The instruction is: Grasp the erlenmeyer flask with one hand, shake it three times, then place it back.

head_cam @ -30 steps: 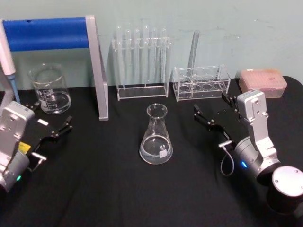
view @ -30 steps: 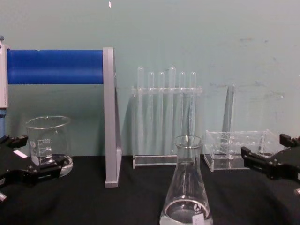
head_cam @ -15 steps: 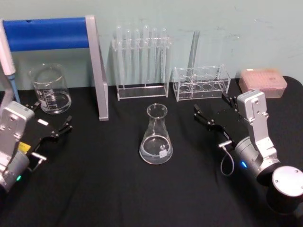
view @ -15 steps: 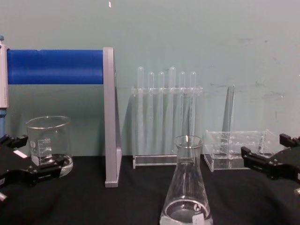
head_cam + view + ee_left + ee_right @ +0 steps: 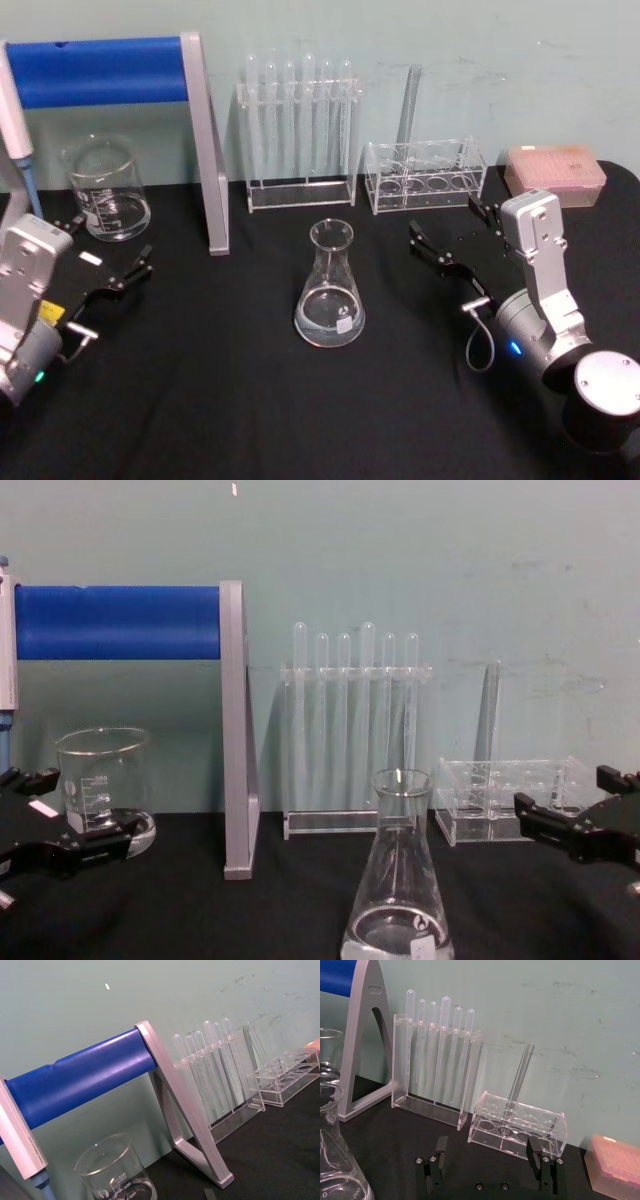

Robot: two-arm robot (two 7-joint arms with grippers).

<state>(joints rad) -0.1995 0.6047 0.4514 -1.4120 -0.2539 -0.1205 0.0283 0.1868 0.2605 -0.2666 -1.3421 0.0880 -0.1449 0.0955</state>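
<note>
1. Two grippers hang above the black table (image 5: pixel 230 420), and the flask (image 5: pixel 330 290) stands alone between them, near the middle.
2. The flask is upright on its wide flat bottom, with its thin neck pointing straight up. Nothing touches it.
3. The right gripper (image 5: pixel 455 232) is at about 3 o'clock from the flask. Its fingers are spread wide with nothing between them, and they point toward the racks at the back.
4. The left gripper (image 5: pixel 110 257) is at about 9 o'clock from the flask, close to the beaker (image 5: pixel 105 190). Its fingers are spread too and hold nothing.
5. The right gripper looks nearer to the flask than the left one, so I think it is the better one to reach.
6. From the right gripper, the flask lies toward 8 o'clock on the table.
7. No grab or shake has happened yet.
</note>
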